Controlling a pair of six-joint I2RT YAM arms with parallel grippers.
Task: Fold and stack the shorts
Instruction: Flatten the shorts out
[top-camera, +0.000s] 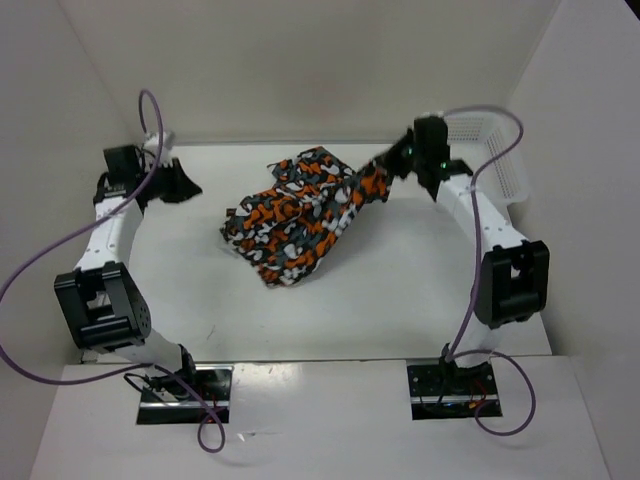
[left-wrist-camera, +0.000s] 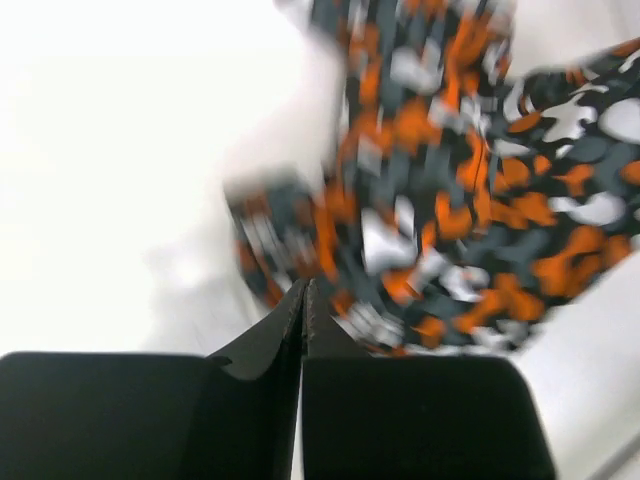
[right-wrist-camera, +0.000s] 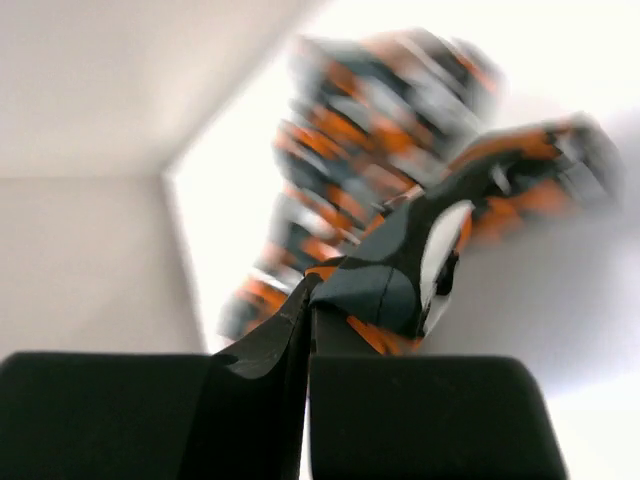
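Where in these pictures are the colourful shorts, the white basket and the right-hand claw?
shorts (top-camera: 300, 220): top view, middle of the crumpled heap.
white basket (top-camera: 475, 130): top view, its mesh back wall.
right gripper (right-wrist-camera: 308, 292): right wrist view, where its closed fingertips pinch the shorts.

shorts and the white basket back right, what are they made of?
The shorts: soft printed fabric, matte; it crumples and drapes in folds. The basket: looks like rigid white plastic, its wall a mesh of small holes; finish hard to judge from here.
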